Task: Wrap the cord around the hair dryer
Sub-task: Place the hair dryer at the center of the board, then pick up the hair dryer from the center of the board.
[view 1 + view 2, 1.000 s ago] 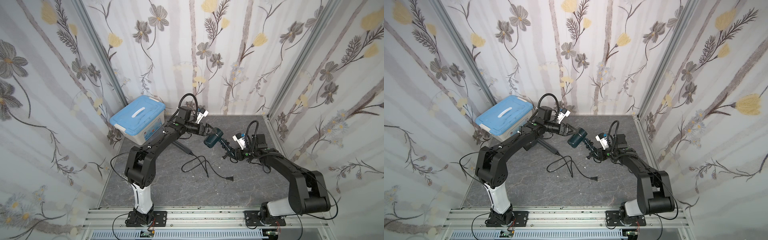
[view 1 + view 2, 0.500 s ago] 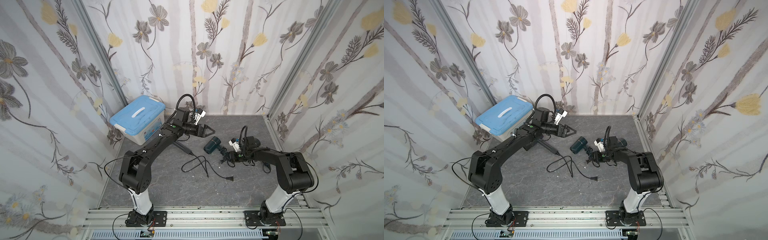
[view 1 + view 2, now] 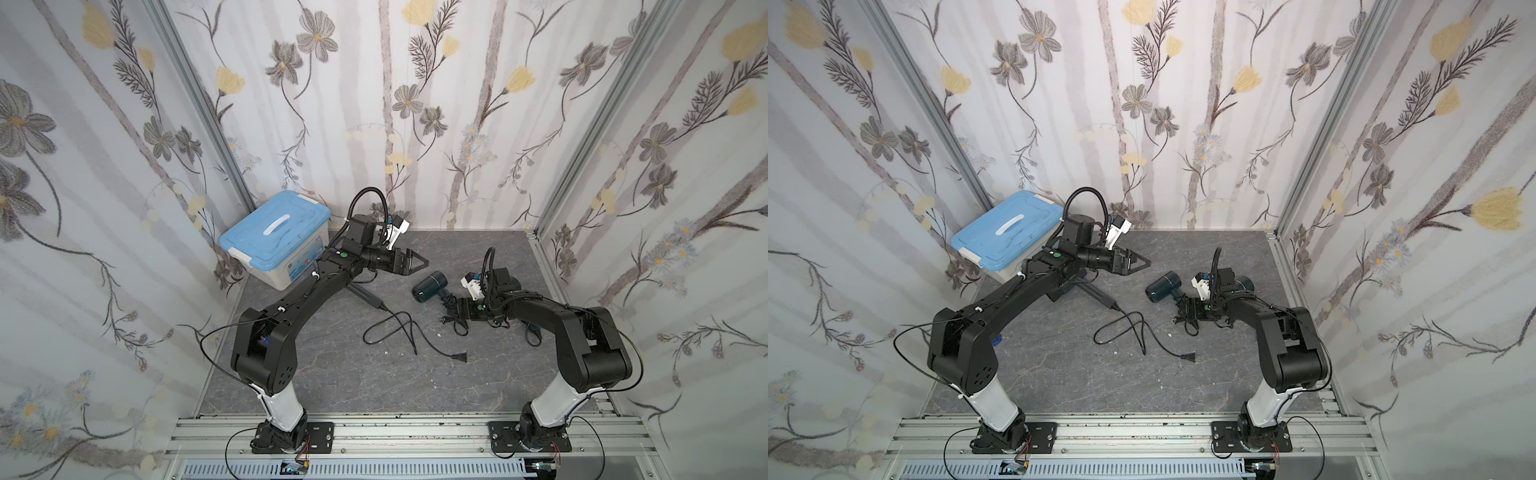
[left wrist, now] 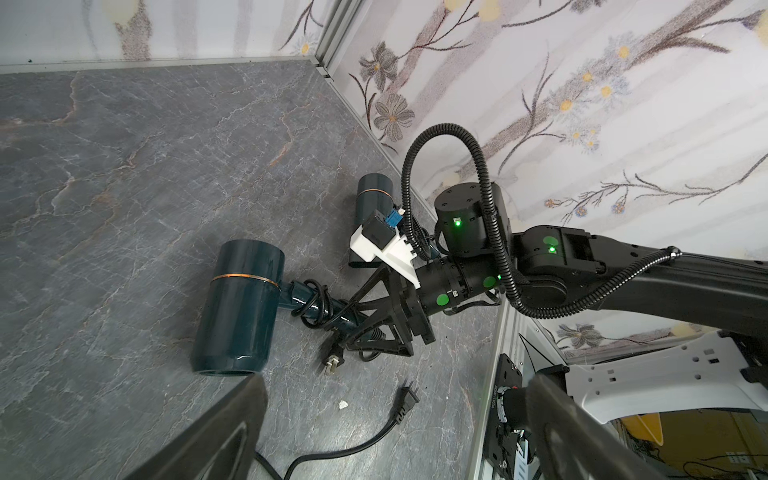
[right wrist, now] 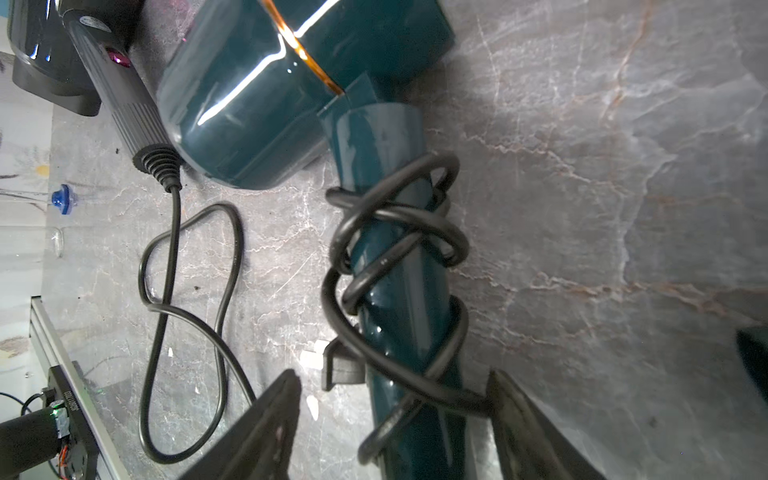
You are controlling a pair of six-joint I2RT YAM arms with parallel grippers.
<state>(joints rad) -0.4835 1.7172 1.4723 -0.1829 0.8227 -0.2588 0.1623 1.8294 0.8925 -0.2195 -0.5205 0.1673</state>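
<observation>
The teal hair dryer (image 3: 430, 286) (image 3: 1162, 286) lies on its side on the grey table. Its black cord (image 5: 399, 232) is coiled in several loops round the handle (image 5: 401, 299), and the plug (image 4: 331, 363) rests on the table by the handle's end. My right gripper (image 5: 395, 419) (image 3: 463, 309) straddles that end, open, with a gap on one side and the cord brushing the other finger (image 5: 523, 419). My left gripper (image 3: 417, 262) (image 3: 1140, 261) hovers open and empty, left of the dryer's barrel (image 4: 241, 307).
A black dryer (image 5: 104, 75) lies under the left arm, its loose cord (image 3: 399, 332) sprawling to a plug (image 3: 461, 356) mid-table. Another teal dryer (image 4: 374, 199) sits behind the right wrist near the right wall. A blue-lidded bin (image 3: 276, 239) stands at the back left.
The dryer, held up by my right gripper a second ago, came down onto the table. My left gripper barely moved, and my right gripper's jaws opened off the handle.
</observation>
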